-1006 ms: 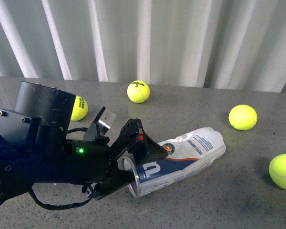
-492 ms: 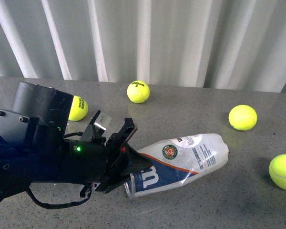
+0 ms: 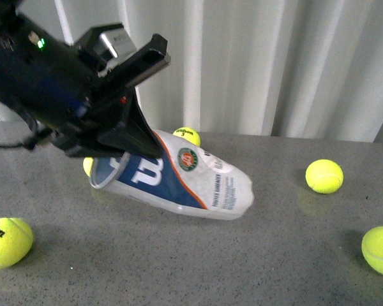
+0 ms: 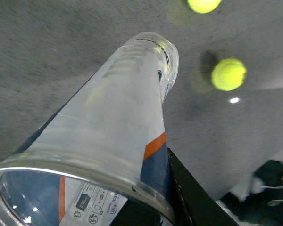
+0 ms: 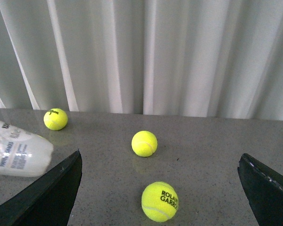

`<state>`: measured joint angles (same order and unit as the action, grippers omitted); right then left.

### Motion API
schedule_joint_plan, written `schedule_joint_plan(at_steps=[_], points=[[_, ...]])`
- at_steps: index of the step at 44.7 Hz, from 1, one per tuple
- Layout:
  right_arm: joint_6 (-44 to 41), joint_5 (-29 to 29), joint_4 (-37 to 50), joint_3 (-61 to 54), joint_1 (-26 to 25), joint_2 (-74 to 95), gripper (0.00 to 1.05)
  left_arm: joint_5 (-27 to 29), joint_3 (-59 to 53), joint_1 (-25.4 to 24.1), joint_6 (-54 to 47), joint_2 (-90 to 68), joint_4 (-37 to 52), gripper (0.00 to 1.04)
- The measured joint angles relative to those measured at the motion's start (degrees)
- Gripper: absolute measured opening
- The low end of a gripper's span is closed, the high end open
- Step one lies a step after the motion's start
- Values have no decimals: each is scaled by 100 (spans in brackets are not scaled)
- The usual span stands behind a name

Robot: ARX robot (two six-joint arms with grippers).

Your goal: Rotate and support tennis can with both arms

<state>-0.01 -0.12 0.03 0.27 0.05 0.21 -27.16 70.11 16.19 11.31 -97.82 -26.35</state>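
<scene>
The tennis can is a clear tube with a blue-white-orange label. It slants, with the open silver rim raised at the left and the closed end lower, in the air above the grey table. My left gripper is shut on the rim end and comes in from the upper left. The left wrist view looks along the can, with one black finger against its side. My right gripper is open and empty above the table, with the can's closed end off to one side.
Yellow-green tennis balls lie on the table: behind the can, at the right, far right and front left. Two balls lie between the right fingers. White curtains hang behind.
My left arm has risen and swung up to the left, lifting the can's open end off the table. The can went from lying almost flat to slanting.
</scene>
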Motion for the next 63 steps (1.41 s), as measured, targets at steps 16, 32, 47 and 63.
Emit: schedule_joint_plan(at_steps=[16,32,47,63], points=[[0,2,0,0,0,0,98,2903,1585,811,-3458,-511,-2114,4],[0,0,0,0,0,0,98,3193,1943,1355,-4345,-1147,-2721,4],[0,0,0,0,0,0,98,2981,2387,1432,-4094,-1436,-2885,25],[0,0,0,0,0,0,98,2586,2387,1486,-3445,-1121,-2879,91]])
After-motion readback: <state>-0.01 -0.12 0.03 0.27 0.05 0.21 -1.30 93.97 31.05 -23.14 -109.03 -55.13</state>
